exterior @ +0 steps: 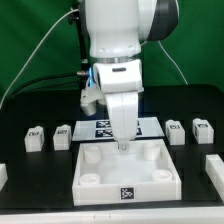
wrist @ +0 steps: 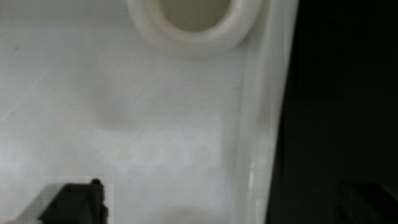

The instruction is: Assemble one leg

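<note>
Four small white legs with markers stand on the black table: two at the exterior view's left (exterior: 37, 137) (exterior: 63, 135) and two at its right (exterior: 176, 131) (exterior: 201, 130). The large white square panel (exterior: 125, 178) with round corner sockets lies at the front centre. My gripper (exterior: 123, 144) points down just above the panel's rear middle, apart from every leg. In the wrist view the gripper (wrist: 217, 206) is open and empty. One dark finger (wrist: 71, 203) shows over the panel's surface (wrist: 143, 120), and a round socket (wrist: 187, 20) lies ahead.
The marker board (exterior: 100, 127) lies behind the panel, partly hidden by the arm. A white part (exterior: 3, 175) lies at the exterior view's left edge and another (exterior: 214, 168) at its right edge. Black table (wrist: 338, 100) borders the panel's edge.
</note>
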Tool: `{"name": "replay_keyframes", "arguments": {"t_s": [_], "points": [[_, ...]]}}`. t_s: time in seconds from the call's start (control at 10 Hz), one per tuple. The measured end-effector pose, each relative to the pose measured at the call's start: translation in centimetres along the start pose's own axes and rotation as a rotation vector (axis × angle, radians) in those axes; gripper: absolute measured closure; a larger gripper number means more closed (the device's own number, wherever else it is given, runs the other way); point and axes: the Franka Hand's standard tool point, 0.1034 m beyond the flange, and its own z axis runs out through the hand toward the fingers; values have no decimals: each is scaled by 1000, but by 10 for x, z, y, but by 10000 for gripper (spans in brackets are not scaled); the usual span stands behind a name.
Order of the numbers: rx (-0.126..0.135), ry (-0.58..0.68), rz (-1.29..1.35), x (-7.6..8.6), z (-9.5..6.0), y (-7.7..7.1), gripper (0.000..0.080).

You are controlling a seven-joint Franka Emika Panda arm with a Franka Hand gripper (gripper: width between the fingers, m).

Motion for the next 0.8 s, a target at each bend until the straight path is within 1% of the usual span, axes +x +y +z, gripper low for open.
{"name": "replay_keyframes", "arguments": {"t_s": [0.1, 0.2, 0.3, 0.4, 0.5, 0.6, 0.7, 0.8], "points": [[6, 4, 8, -1, 8, -1, 150], [12, 5, 29, -1, 11, -1, 150], [12, 5, 29, -1, 11, -1, 176], [12, 5, 29, -1, 11, -1, 176], [13, 5, 29, -1, 12, -1, 348], [13, 5, 29, -1, 12, -2, 348], [13, 5, 29, -1, 12, -2, 550], [13, 5, 29, -1, 12, -2, 684]]}}
